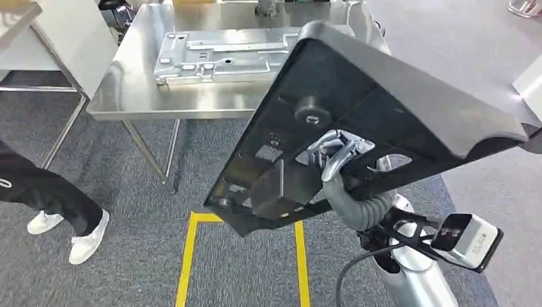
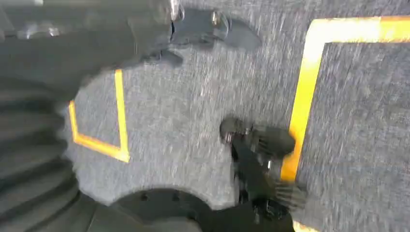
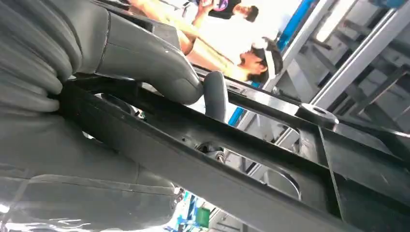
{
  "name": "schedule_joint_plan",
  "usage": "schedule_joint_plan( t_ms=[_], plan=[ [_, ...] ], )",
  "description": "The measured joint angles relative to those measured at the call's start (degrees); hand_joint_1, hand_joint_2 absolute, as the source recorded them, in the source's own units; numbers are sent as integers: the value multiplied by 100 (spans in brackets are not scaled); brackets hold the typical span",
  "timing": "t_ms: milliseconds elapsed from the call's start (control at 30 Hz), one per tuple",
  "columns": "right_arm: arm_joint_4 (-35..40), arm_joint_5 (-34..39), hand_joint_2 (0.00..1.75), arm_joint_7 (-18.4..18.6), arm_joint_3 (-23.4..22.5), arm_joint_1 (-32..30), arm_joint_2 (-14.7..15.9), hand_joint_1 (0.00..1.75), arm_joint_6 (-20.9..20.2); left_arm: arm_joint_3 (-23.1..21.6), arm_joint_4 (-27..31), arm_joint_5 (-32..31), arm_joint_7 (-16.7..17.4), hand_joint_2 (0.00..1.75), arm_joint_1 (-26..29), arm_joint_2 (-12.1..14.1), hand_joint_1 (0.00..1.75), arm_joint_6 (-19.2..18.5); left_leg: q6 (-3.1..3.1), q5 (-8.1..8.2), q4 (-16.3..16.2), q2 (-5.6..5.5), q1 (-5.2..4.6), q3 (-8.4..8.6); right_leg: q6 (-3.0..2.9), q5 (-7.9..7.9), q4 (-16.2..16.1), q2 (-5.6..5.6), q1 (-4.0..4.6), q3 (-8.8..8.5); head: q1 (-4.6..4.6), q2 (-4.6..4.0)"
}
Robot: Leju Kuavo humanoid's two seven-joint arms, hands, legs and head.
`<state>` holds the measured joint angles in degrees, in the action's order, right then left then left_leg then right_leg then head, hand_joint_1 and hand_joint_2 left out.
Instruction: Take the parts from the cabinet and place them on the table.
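Grey carpet floor (image 1: 128, 256) with yellow tape lines (image 1: 186, 256), stainless steel table (image 1: 128, 77) ahead of you in the head view. A flat silver metal part (image 1: 217, 59) lies on the table top, near its front edge. Second lighter table (image 1: 57, 32) at the far left, well apart from the steel one. A person's dark trouser leg and white shoes (image 1: 70, 233) stand on the carpet at lower left.

Your right hand (image 1: 335, 153) has a large black plastic panel (image 1: 383, 96) gripped: silver fingers (image 1: 337, 148) hook through an opening in the panel's ribbed underside. The panel is tilted, underside towards the head camera, held up in the air, overlapping the table's right front corner in the picture. It doesn't touch the table. In the right wrist view the thick grey thumb (image 3: 145, 58) presses on a black rib of the same panel (image 3: 270, 159), so the grasp is closed on it.

Left hand: left wrist view looks down at carpet and tape, blurred. Grey ribbed cover (image 2: 29, 159) at the edge; fingers not readable, so you can't tell if that hand is spread or curled.
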<state>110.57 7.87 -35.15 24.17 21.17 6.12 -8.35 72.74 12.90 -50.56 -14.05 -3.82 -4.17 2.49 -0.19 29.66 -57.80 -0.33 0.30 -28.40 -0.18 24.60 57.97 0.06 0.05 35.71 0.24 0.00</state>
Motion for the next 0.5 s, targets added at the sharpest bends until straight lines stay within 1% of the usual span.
schedule_joint_plan(
  t_ms=[33, 67, 100, 133, 200, 233, 267, 300, 333, 367, 400, 433, 467, 500],
  plan=[
    [0, 2, 175, 9, 4, -3, -2, 175, 0, 0, 0, -2, 0, 175, -7, 2, 0, 2, -37, 25, -1, 2, -5, 38, -38, 7, -9, 10, -20, -76, -2, 0],
    [2, 7, 175, 11, 4, 0, -2, 175, 0, 0, 0, -2, 0, 175, -13, 7, 0, 9, -53, 91, -112, 3, 15, 11, -64, 18, -46, -3, -36, -153, 7, 2],
    [2, 13, 175, 13, 4, 13, -2, 175, 0, -2, 0, -2, 0, 175, -23, 4, 0, 15, -68, 174, -377, 3, 16, -102, -103, 47, -48, -6, -37, -192, -37, 0],
    [2, 17, 175, 13, 7, 16, -4, 175, 0, -2, 0, -2, 0, 175, -34, 0, 0, 15, -94, 333, -793, 3, 28, -351, -120, 75, -48, -8, -32, -206, -55, 0],
    [0, 20, 175, 15, 13, -8, -4, 175, 2, 0, 0, -2, 0, 175, -22, -2, 0, 17, -120, 692, -1593, 3, 39, -883, -141, 134, -45, -2, -10, -241, -48, 0],
    [-4, 20, 175, 15, 18, -28, -4, 175, 2, 0, 0, -2, 0, 175, -2, -2, 0, 17, -141, 692, -1763, 3, 39, -1055, -141, 167, -45, 7, -6, -279, -59, 2],
    [-4, 20, 175, 15, 24, -40, -4, 175, 4, 0, 0, -2, 0, 175, 12, -2, 0, 17, -144, 523, -1644, 3, 39, -1087, -137, 204, -44, 20, -4, -330, -50, 0],
    [-4, 20, 175, 17, 30, -39, -4, 175, 4, 2, 0, -2, 0, 175, 15, -2, 0, 17, -137, 214, -1272, 4, 38, -999, -129, 247, -44, 27, -3, -393, -57, 0],
    [-4, 17, 175, 17, 35, -36, -9, 175, 4, 2, 0, 0, 0, 175, 14, -2, 0, 17, -109, -145, -771, 4, 38, -832, -118, 294, -44, 28, -1, -466, -53, 2],
    [-4, 17, 175, 20, 37, -34, -22, 175, 7, 2, 0, 0, 0, 175, 15, -2, 0, 17, -62, -496, -255, 5, 35, -659, -105, 344, -45, 26, 0, -536, -52, 0],
    [-7, 15, 175, 20, 44, -32, -26, 175, 9, 2, 0, 0, 0, 175, 15, 0, 0, 15, -32, -408, -164, 6, 7, -629, -81, 366, -54, 19, -2, -561, -41, 0],
    [-7, 11, 175, 20, 52, -25, -26, 175, 9, 2, 0, 2, 0, 175, 5, -2, 0, 15, -4, -287, -54, 12, -33, -652, -47, 372, -44, 28, -5, -532, -41, 0],
    [-4, 4, 175, 35, 63, -26, -35, 175, 13, 2, 0, 4, 0, 175, 15, -2, 0, 15, 49, -425, -74, 11, -37, -631, -9, 398, -46, 30, 0, -518, -44, 0],
    [-2, -13, 175, 48, 74, -25, -37, 175, 11, 4, 0, 7, 0, 175, 30, 0, 0, 15, 74, -415, -88, 4, -48, -629, 22, 417, -65, 30, -4, -537, -39, 2]
  ],
)
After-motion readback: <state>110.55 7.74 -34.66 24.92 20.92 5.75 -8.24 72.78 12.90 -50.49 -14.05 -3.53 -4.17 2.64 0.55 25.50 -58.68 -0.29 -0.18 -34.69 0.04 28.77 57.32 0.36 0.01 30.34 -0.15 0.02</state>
